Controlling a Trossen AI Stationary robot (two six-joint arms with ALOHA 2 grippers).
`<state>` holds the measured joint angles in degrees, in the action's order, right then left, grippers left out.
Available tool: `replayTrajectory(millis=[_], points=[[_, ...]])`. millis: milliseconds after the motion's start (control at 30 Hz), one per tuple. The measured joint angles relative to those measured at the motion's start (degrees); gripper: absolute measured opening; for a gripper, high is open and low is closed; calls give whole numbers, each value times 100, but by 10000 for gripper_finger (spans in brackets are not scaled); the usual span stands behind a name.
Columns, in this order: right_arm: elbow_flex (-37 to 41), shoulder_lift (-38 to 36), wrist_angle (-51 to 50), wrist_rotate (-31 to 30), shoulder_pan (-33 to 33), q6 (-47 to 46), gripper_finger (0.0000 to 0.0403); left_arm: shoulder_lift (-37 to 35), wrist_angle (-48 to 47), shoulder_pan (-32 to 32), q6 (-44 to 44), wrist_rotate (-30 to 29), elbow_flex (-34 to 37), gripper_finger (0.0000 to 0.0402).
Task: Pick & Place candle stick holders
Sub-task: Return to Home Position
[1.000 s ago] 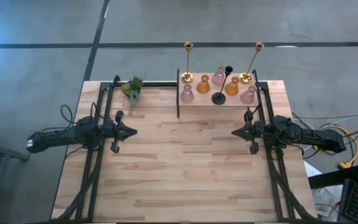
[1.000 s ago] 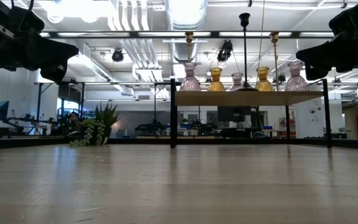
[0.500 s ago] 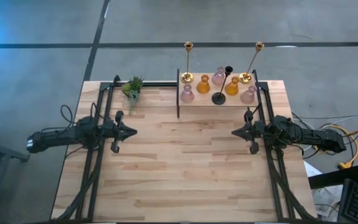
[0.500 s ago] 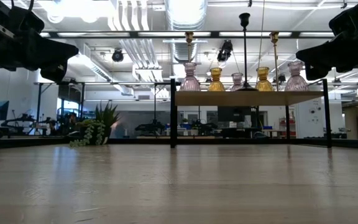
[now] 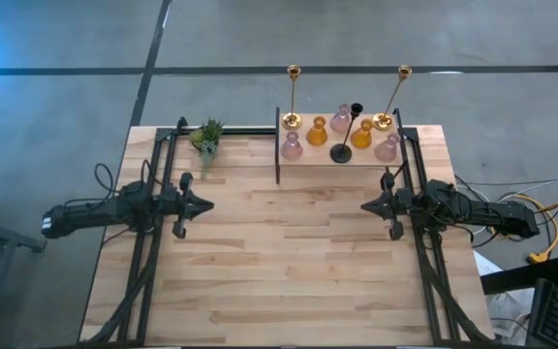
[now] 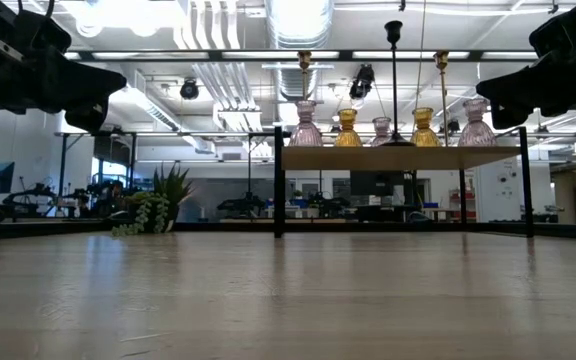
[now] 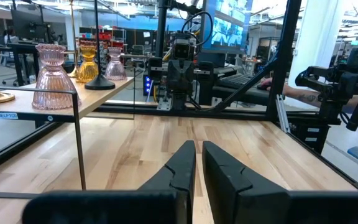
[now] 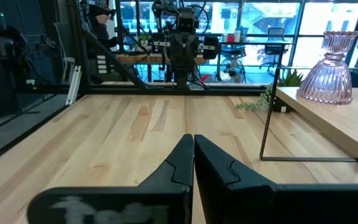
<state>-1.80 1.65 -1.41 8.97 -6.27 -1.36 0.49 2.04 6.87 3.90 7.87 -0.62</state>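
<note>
The candle stick holders stand by their bases on a raised wooden shelf [image 5: 355,155] at the table's far edge: two tall gold ones [image 5: 292,97] [image 5: 393,97], a black stemmed one [image 5: 345,141], amber glass ones [image 5: 317,131] and pink glass ones [image 5: 292,147]. My left gripper [image 5: 209,205] hovers level and shut at the table's left, pointing right. My right gripper [image 5: 363,206] hovers level and shut at the table's right, pointing left. Both hold nothing and stay well short of the shelf.
A small green plant [image 5: 206,136] stands at the far edge, left of the shelf. Black frame rails [image 5: 153,242] [image 5: 424,262] run along both sides of the table. The shelf stands on thin black legs [image 6: 279,190]. Bare wooden tabletop [image 5: 279,262] lies between the arms.
</note>
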Motion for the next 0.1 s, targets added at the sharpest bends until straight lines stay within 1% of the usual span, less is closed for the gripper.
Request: replayTrajectory(millis=[100], points=[[0, 0, 0, 0, 0, 2, 8, 0, 1, 0, 0, 0, 0, 35]])
